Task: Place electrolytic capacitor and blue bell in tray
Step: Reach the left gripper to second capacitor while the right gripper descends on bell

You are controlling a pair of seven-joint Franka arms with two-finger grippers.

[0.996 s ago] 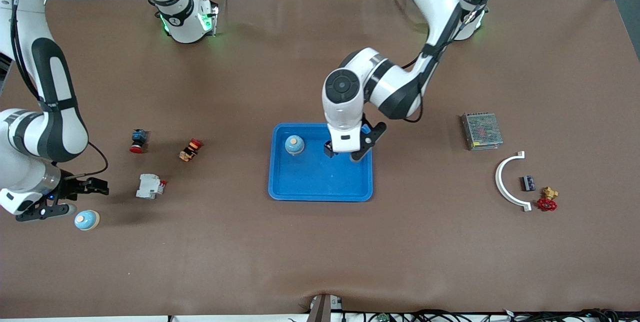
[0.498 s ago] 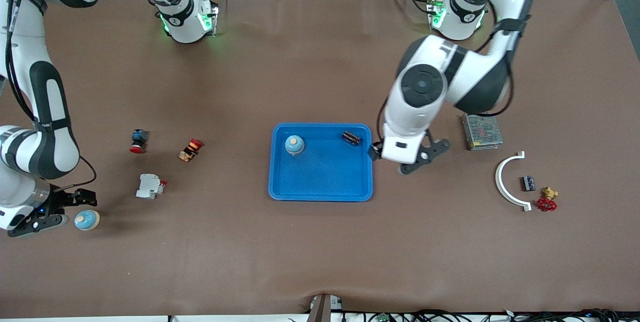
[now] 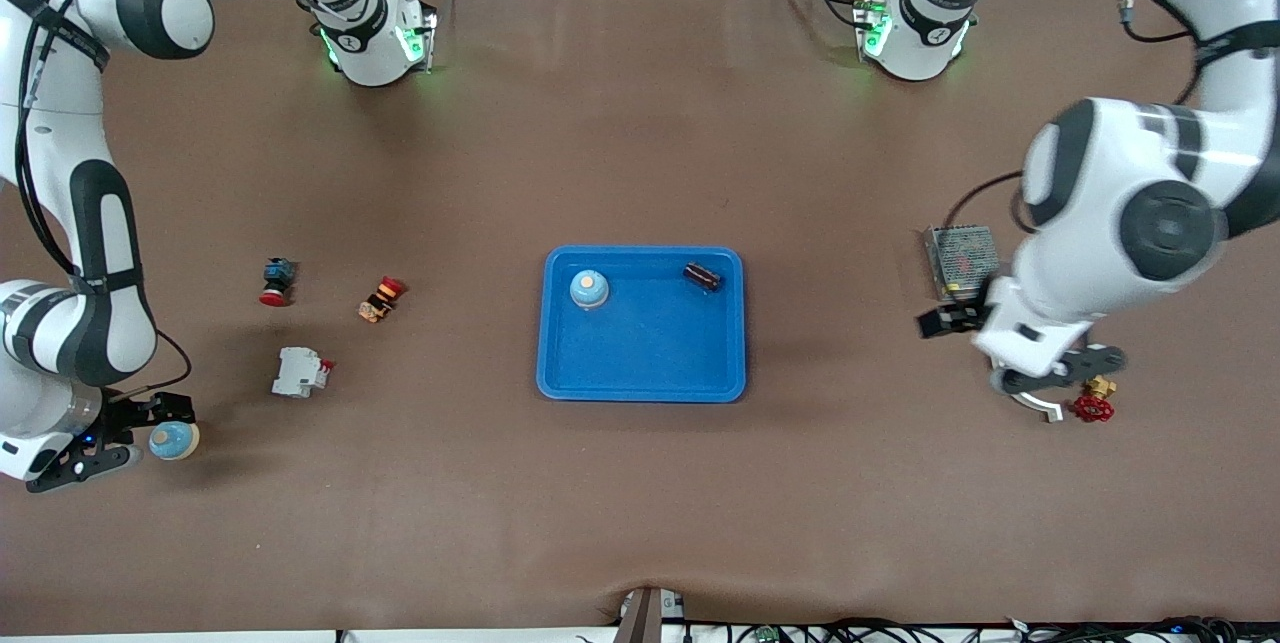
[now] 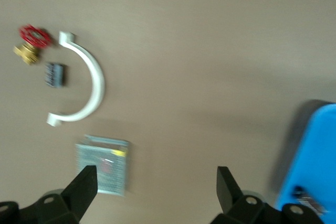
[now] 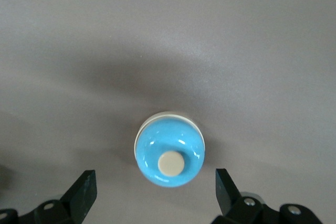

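Tray: the tray (image 3: 642,363) sits mid-table; it holds one blue bell (image 3: 589,289) and the electrolytic capacitor (image 3: 702,276), both near its rim on the side toward the robot bases, well apart from each other

What changed: a second ago the left arm was over the tray with the capacitor at its fingers; now the capacitor lies free in the tray and this arm has swung away to its own end of the table

Left gripper: the left gripper (image 3: 1020,353) is spread wide and carries nothing; it hangs over the white curved bracket (image 4: 84,87), near the metal mesh box (image 4: 103,164), the small black part (image 4: 54,74) and the red valve (image 3: 1093,408)

Right gripper: the right gripper (image 3: 118,435) is also spread, low at the right arm's end; it has crept closer to the second blue bell (image 5: 169,156), which now stands on the table between its fingers (image 5: 84,192), not yet pinched

Meaning for task: in my judgement the capacitor part is done; one bell is already in the tray; the right arm seems to prepare a grasp on the second bell

Other items: red push button (image 3: 276,281), orange switch (image 3: 382,299), white breaker (image 3: 299,372); all lie untouched
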